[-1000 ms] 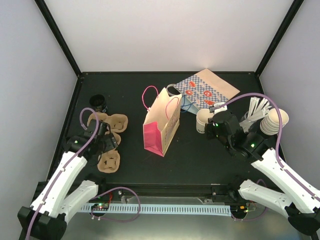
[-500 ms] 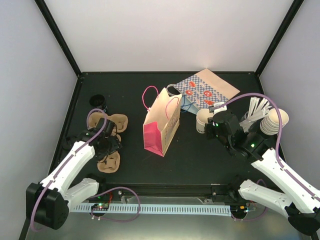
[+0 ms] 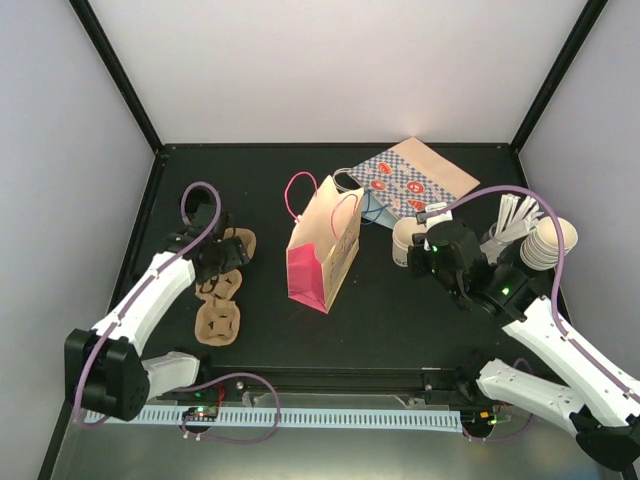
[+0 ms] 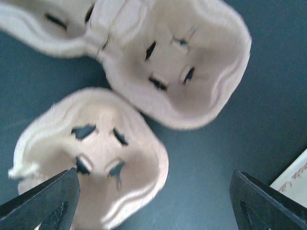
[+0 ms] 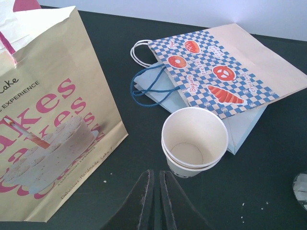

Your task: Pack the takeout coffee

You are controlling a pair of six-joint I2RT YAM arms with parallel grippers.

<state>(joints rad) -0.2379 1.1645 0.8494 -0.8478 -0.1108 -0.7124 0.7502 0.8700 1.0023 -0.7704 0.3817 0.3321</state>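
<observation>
While I am looking down over the table [image 3: 400, 325], the left gripper [image 4: 153, 194] is hovering near the left edge with its jaws spread wide and nothing between them. Right under it, two pulp carriers [image 4: 177, 62] are lying touching each other. The cup [image 5: 194, 141] is standing upright and empty, right of the table's centre, not in any bag. The pink bag [image 5: 48, 120] is standing upright at the centre with its mouth open, and the cup is sitting apart from it on its right. Behind the cup, toward the far edge, the checked bag [image 5: 216, 72] is lying flat; I cannot tell whether the cup is touching it. The right gripper [image 5: 156, 175] is hanging just on the near side of the cup, fingers pinched together, gripping nothing and not touching the cup. A cup stack [image 3: 550, 240] is sitting by the right edge.
</observation>
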